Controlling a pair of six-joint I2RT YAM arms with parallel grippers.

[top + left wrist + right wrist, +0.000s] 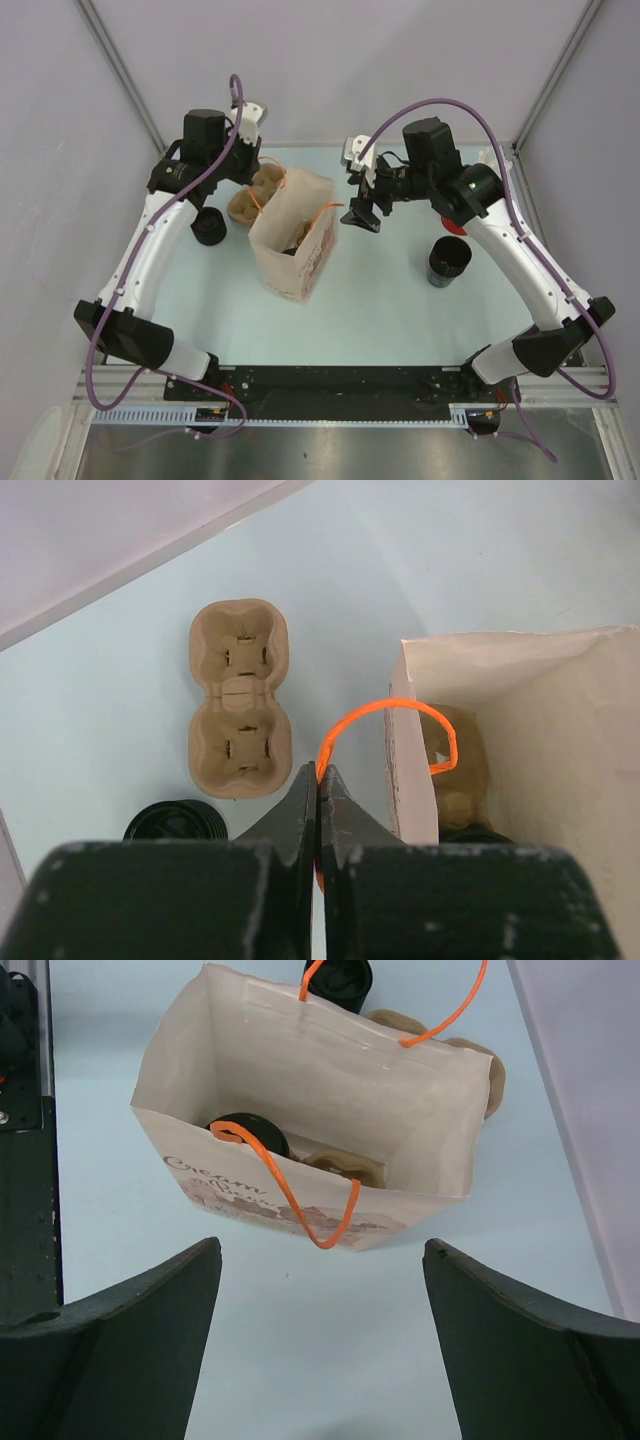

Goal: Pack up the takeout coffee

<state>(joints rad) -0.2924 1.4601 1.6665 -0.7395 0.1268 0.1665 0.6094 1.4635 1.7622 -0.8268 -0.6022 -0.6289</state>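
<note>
Left pincer point(318, 776) pinches the paper bag's point(300, 1070) orange handle point(388, 703); right pincer point(322, 1250) hangs spread beside the bag. The takeout coffee point(210, 226) stands inside the bag. It looks light, thin-walled and likely sloshy, so I'd clasp its body below the lid, gently.

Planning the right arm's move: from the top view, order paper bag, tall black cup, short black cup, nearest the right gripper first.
1. paper bag, just left of the right gripper
2. tall black cup, right
3. short black cup, far left
</note>
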